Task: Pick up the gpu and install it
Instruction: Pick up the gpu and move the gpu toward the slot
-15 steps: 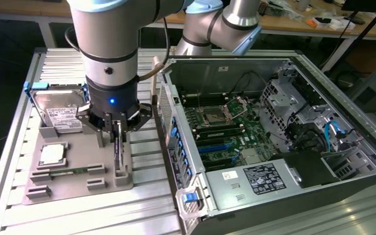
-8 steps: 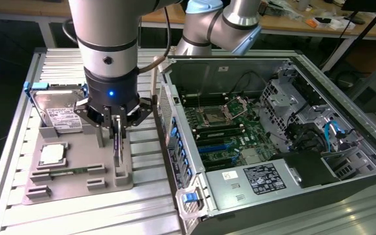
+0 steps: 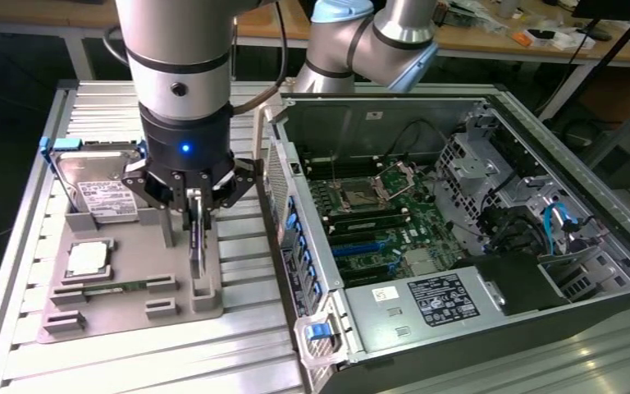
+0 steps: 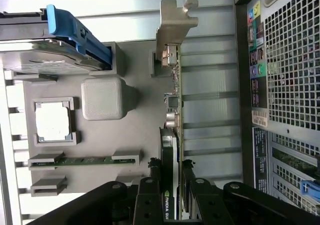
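The gripper [image 3: 198,209] [image 4: 171,166] is clamped on the upper edge of the gpu [image 3: 197,253] [image 4: 173,102]. The card hangs upright directly beneath the gripper, just above its slot in the grey holder tray [image 3: 129,246] [image 4: 142,130] at the side nearest the open computer case [image 3: 458,246].

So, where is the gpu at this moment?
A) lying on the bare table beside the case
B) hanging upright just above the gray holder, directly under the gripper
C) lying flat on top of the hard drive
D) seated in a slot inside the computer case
B: the gpu hangs upright just above the gray holder, outside the case, with the gripper down at its upper edge.
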Action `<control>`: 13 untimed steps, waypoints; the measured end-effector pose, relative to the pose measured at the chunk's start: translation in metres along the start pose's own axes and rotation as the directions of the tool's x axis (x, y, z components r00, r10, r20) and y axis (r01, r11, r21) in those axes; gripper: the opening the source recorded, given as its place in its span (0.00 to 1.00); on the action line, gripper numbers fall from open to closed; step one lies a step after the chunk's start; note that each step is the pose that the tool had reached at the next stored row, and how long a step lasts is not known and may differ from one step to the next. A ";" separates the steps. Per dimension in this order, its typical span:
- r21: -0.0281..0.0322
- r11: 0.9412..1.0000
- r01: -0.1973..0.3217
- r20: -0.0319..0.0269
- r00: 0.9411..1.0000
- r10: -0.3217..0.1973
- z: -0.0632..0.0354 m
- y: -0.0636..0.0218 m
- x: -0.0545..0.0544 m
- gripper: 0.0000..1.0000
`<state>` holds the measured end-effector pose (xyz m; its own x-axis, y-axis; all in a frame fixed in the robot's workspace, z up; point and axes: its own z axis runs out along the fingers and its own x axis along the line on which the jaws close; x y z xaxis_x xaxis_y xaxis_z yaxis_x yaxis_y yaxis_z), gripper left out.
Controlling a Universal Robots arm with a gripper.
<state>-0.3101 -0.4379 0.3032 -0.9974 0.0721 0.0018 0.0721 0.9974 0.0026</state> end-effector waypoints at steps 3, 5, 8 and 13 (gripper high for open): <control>0.003 1.000 0.000 0.000 1.000 0.000 -0.0050 0.0001 0.000 0.27; 0.005 1.000 0.000 0.000 1.000 0.000 -0.0082 0.0001 0.000 0.27; 0.011 1.000 0.000 0.000 1.000 0.000 -0.0172 0.0002 0.000 0.27; 0.027 1.000 0.000 0.001 1.000 0.000 -0.0430 0.0003 0.000 0.27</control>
<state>-0.3101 -0.4377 0.3462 -0.9974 0.0723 0.0006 0.0723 0.9971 -0.0249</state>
